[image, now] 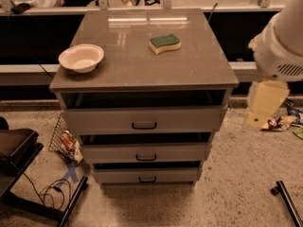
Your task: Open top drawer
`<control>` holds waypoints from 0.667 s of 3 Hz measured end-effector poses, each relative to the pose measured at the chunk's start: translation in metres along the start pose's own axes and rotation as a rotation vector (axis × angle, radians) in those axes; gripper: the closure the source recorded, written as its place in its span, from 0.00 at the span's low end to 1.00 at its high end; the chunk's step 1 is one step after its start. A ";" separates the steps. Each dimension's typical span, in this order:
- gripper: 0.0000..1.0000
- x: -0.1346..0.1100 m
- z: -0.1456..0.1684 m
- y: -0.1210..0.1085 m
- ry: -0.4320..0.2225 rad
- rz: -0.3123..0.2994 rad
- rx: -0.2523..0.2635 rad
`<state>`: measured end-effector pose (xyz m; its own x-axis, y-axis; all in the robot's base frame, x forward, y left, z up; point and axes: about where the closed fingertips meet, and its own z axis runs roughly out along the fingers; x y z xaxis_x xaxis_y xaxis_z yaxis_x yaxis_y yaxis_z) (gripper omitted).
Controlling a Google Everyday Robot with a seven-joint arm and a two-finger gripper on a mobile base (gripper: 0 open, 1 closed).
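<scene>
Top drawer (109, 119) sits right under the cabinet top (142, 72), well off to one side of the gripper (265, 103) and a touch lower than it in the view, with its little dark bar handle (144, 125) nowhere near the jaws. The gripper hangs in the air past the cabinet's corner, and honestly I can't tell if it's open or closed; it doesn't look like it's got hold of anything. Biggest worry imo: that handle is small, and the middle drawer's handle (146, 157) sits just below it on the same line, so coming in a bit low from the gripper's spot could hook the wrong one. Sweeping across could also clip the cabinet's near corner and rattle the bowl (81, 57) and sponge (164, 43) up top. A crooked pull might bind the drawer too. Its front faces the camera, long axis running side to side, so it'd need to slide straight out toward us
</scene>
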<state>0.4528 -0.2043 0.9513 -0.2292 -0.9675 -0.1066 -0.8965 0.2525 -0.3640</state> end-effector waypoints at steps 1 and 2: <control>0.00 0.009 0.043 0.025 -0.007 -0.017 0.018; 0.00 0.012 0.097 0.066 -0.090 -0.006 -0.021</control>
<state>0.4277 -0.1981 0.8366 -0.1898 -0.9637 -0.1880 -0.9057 0.2458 -0.3455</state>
